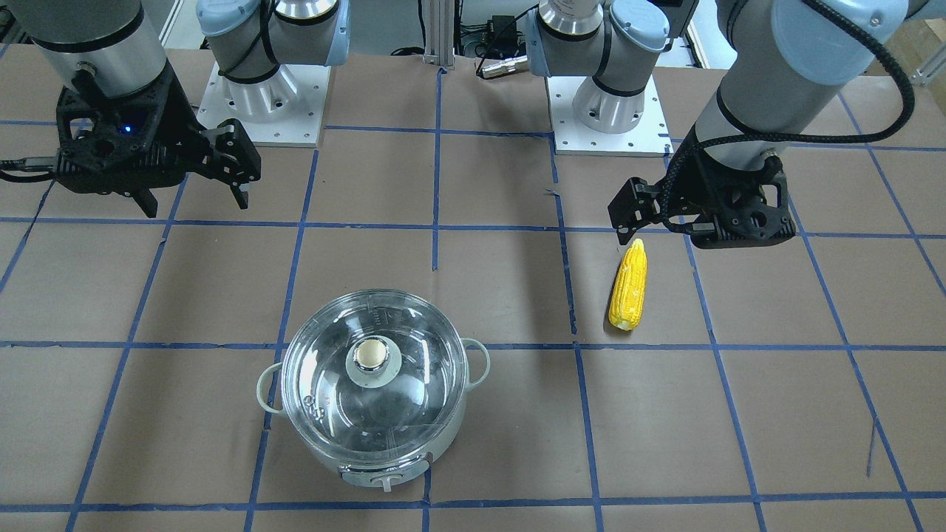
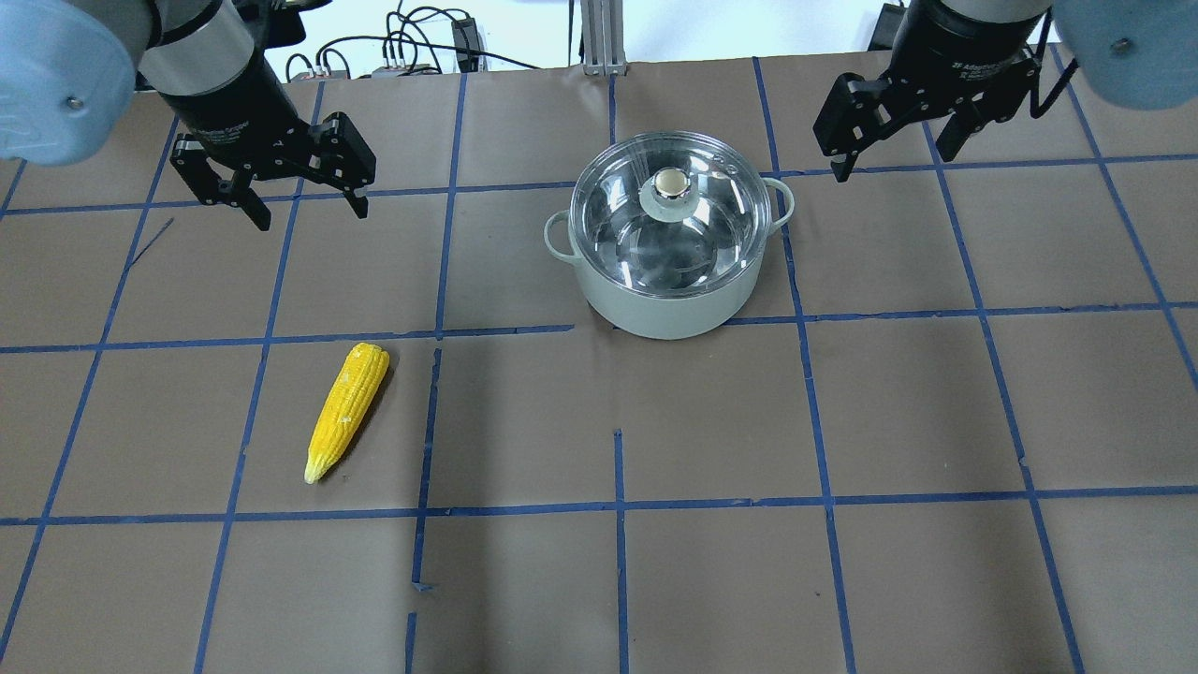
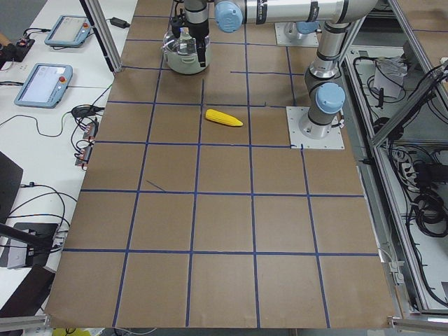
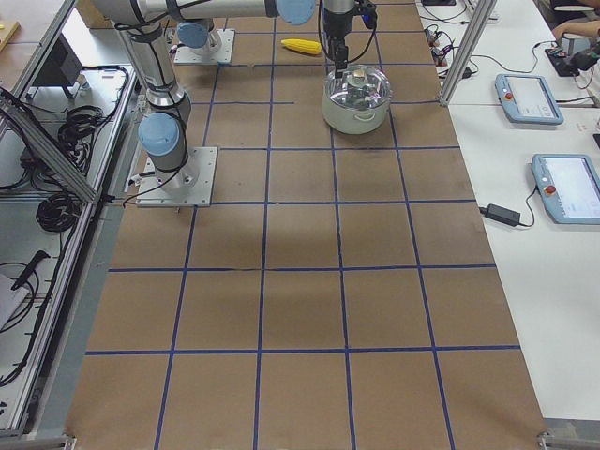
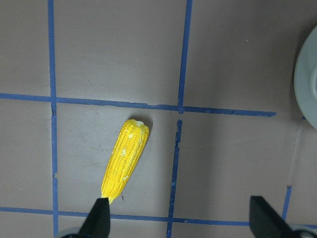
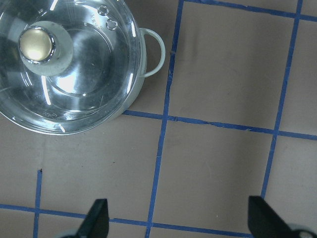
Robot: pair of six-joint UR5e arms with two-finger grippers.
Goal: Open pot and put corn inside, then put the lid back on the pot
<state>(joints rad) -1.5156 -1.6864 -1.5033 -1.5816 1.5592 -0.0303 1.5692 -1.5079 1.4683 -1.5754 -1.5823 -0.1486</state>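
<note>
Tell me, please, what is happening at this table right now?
Nothing is being handled yet. The lid sits on the pot, and the corn lies on the table, apart from the pot. The left tool hangs open and empty near the corn; the right tool hangs open and empty near the pot. The pot has not been opened.

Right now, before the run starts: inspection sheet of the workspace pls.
Surface: brown paper-covered table with a blue tape grid.
Job's things: lid seated on pot; corn lies flat on the table, apart from the pot.
Clutter: nothing seen.
Tools: left tool open, empty, raised near the corn; right tool open, empty, raised beside the pot.
Cables: black cable looped along the left wrist; loose wires behind the table.
Surroundings: teach pendants on the side bench.
</note>
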